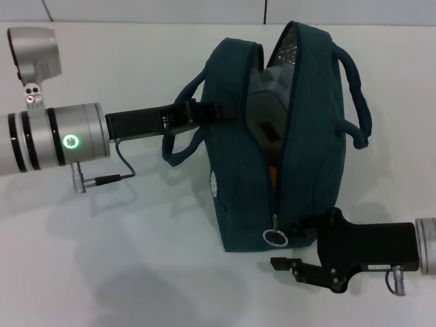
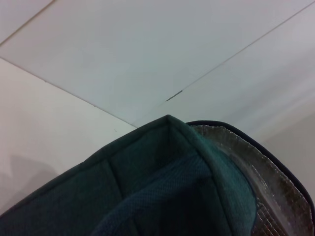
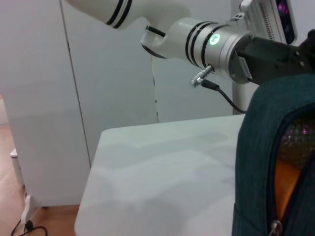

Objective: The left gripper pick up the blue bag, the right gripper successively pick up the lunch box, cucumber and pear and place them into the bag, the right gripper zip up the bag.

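The blue bag (image 1: 310, 157) stands on the white table (image 1: 136, 272), with its zip partly open along the top. My left gripper (image 1: 208, 111) reaches in from the left and is shut on the bag's near rim by its handle (image 1: 182, 146). A grey lunch box (image 1: 269, 102) with something orange (image 1: 272, 176) below it shows inside. My right gripper (image 1: 294, 244) is open at the bag's front end, beside the zip's ring pull (image 1: 274, 237). The cucumber and pear are hidden. The bag also shows in the left wrist view (image 2: 162, 172) and the right wrist view (image 3: 266, 123).
The bag's second handle (image 1: 355, 95) arches out on its right side. The silver lining (image 2: 278, 191) shows inside the rim. The table's edge (image 3: 91, 172) drops to a wooden floor with a cable (image 3: 27, 223). A white wall stands behind.
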Controlling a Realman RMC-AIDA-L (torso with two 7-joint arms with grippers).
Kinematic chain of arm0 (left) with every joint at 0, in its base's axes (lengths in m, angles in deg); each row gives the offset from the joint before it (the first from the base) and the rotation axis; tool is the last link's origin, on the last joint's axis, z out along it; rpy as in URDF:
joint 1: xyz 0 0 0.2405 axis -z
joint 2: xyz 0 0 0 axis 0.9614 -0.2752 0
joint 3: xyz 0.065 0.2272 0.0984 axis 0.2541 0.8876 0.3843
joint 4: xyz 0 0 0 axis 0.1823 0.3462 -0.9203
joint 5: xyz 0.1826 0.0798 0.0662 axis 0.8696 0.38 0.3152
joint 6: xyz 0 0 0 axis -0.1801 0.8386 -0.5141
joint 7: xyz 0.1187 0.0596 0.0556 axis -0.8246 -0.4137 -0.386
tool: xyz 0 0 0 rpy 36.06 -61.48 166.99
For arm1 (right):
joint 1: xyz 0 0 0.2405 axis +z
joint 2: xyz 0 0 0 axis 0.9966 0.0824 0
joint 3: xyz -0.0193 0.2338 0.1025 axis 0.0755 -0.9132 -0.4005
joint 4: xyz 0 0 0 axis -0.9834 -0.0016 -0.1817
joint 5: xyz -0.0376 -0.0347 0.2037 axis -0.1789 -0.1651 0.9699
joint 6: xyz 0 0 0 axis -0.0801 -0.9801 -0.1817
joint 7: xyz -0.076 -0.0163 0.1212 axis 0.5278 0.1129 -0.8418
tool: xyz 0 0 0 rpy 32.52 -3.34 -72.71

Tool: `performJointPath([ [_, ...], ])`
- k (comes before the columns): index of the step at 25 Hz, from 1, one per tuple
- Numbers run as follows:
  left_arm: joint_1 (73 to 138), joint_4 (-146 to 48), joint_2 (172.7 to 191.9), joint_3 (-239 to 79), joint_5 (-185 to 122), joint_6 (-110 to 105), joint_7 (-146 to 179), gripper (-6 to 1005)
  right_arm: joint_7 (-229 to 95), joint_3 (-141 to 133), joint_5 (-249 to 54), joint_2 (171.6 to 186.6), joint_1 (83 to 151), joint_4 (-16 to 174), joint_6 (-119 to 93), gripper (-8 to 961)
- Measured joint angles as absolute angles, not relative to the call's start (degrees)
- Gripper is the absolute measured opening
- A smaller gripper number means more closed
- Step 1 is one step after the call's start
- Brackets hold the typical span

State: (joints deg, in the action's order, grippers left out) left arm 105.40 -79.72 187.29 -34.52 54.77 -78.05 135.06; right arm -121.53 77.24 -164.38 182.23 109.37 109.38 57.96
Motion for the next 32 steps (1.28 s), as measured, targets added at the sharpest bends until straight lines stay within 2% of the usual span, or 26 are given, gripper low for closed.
performJointPath([
  [3,105.40,-79.72,187.28,-34.52,54.76,-78.05,135.05,51,-121.53,77.26,-164.36,182.23,109.49,109.38,57.83,396],
  [15,105.47,-79.80,187.26,-34.66,54.76,-77.74,135.04,51,-121.53,77.24,-164.19,182.30,110.23,109.37,54.93,281],
  [19,105.49,-79.81,187.24,-34.83,54.76,-77.71,134.89,51,-121.53,77.24,-164.18,182.32,110.42,109.37,54.76,70],
  [32,104.11,-79.56,187.19,-34.84,52.20,-77.99,130.97,51,-121.50,76.58,-163.15,181.99,109.99,110.10,55.48,14],
])
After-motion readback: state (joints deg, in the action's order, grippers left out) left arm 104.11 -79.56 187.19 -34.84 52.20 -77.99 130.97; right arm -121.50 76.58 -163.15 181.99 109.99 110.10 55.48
